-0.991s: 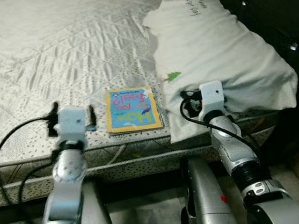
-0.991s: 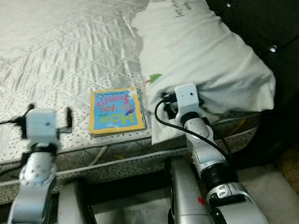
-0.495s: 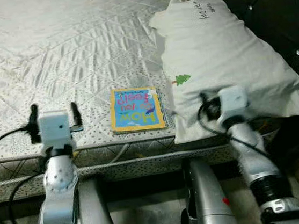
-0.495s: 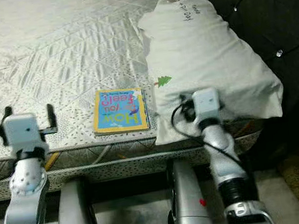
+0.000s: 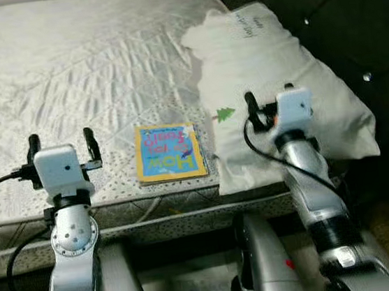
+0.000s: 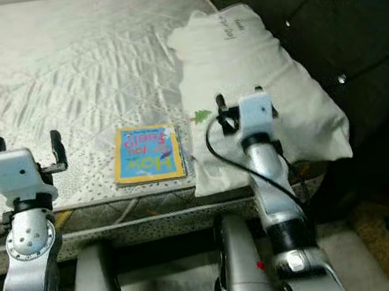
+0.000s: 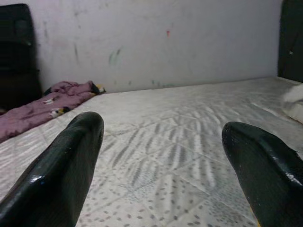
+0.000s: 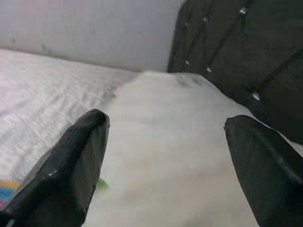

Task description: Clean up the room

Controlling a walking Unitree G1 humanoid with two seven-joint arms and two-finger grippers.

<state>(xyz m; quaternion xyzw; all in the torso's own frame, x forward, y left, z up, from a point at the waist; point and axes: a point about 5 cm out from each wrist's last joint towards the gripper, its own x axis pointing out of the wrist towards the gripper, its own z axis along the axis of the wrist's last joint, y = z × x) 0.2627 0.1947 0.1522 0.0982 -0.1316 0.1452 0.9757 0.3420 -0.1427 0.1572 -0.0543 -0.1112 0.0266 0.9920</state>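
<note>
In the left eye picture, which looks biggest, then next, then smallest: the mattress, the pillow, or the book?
1. Mattress, the biggest.
2. White pillow, lying on the mattress by the dark headboard.
3. Children's book, the smallest, flat beside the pillow near the mattress's front edge.

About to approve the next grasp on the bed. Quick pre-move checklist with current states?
1. Left gripper fingers open, nothing held: ok.
2. Right gripper fingers open, nothing held: ok.
3. Book lies flat near the mattress front edge, uncovered: ok.
4. Book apart from the pillow: cannot tell, edges look very close.
5. Right gripper over the pillow, touching it or not: cannot tell.
6. Purple cloth at the far side, within reach: cannot tell.
</note>
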